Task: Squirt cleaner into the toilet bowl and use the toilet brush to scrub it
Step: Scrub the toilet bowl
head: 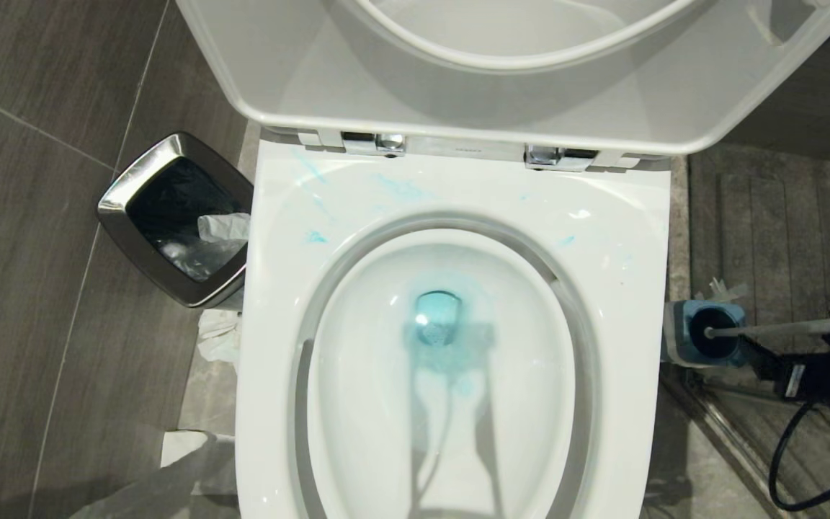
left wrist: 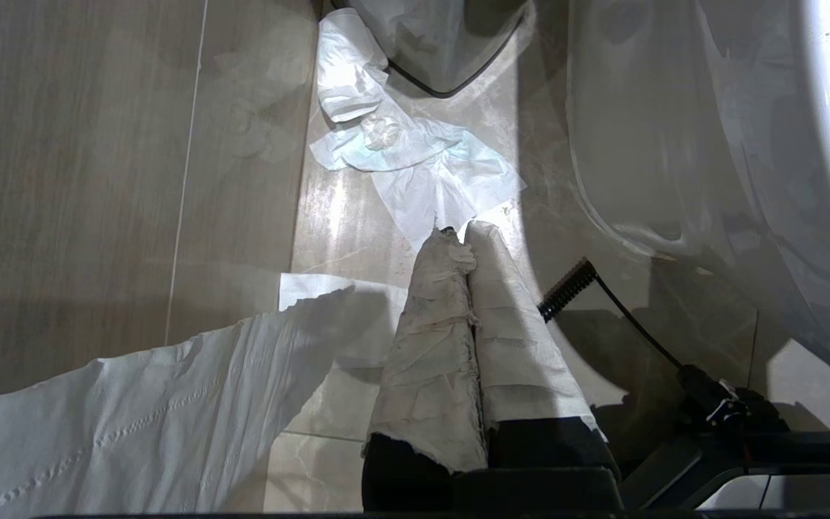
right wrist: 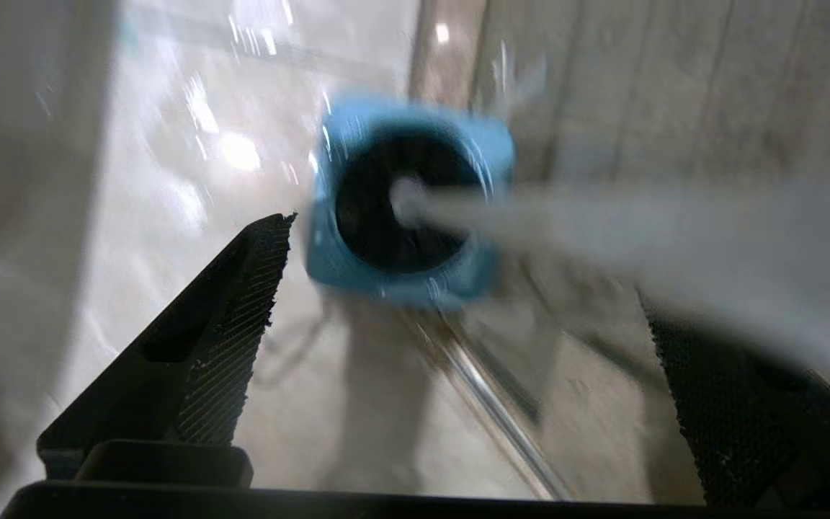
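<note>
Grey floor tiles [head: 40, 303] surround the toilet bowl [head: 624, 303], lid raised, cleaner [head: 438, 321] tinting its water turquoise. Beside it, a chrome-rimmed bin [head: 127, 209] holds crumpled paper. Right, the blue holder [head: 681, 324] contains the toilet brush [head: 775, 330]; the right tool [right wrist: 458, 360] stands apart, the handle passing between its fingers. The left tool [left wrist: 464, 249], paper-wrapped, is together.

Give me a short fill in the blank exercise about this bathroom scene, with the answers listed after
1. The toilet brush stands in a square ____ holder.
2. The turquoise cleaner pools at the bottom of the toilet ____.
3. The right gripper has its jaws ____.
4. The chrome-rimmed bin stands at the robot's ____ of the toilet.

Answers: blue; bowl; open; left
</note>
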Robot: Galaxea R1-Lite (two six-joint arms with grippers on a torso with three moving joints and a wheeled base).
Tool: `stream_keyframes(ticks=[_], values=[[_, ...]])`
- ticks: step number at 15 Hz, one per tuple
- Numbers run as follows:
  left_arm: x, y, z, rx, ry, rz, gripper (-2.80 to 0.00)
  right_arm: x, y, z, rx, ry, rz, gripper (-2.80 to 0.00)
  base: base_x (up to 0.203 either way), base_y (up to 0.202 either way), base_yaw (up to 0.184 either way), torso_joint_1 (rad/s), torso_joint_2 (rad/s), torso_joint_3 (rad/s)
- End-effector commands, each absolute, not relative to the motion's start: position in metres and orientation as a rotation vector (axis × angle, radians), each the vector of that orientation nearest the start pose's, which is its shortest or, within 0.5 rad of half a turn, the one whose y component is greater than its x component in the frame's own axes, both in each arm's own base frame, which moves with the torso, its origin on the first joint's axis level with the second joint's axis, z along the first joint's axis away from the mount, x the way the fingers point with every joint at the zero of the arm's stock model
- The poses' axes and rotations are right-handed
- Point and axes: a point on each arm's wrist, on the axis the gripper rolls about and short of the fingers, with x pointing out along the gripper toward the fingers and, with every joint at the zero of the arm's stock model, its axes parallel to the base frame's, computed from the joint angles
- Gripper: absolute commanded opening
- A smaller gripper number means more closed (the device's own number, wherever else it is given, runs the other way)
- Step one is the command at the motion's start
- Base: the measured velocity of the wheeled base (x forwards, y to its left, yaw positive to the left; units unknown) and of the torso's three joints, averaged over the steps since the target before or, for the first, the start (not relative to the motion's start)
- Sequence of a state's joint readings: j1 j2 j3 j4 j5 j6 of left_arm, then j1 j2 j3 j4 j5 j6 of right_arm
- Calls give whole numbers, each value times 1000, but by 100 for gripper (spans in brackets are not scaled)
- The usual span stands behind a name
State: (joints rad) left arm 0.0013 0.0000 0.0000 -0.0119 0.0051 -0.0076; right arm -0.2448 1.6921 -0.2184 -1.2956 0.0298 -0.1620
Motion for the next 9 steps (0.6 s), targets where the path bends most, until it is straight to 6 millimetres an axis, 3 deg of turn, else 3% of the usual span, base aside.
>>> stream_keyframes(ticks=[1, 9], values=[[-22, 0, 75, -8, -5, 7, -280, 228, -53, 112, -117, 171, -191, 0, 0, 0, 0, 0, 0, 0], [-22, 0, 75, -8, -5, 7, -280, 240, -57, 131, -138, 10, -215, 0, 0, 0, 0, 0, 0, 0]])
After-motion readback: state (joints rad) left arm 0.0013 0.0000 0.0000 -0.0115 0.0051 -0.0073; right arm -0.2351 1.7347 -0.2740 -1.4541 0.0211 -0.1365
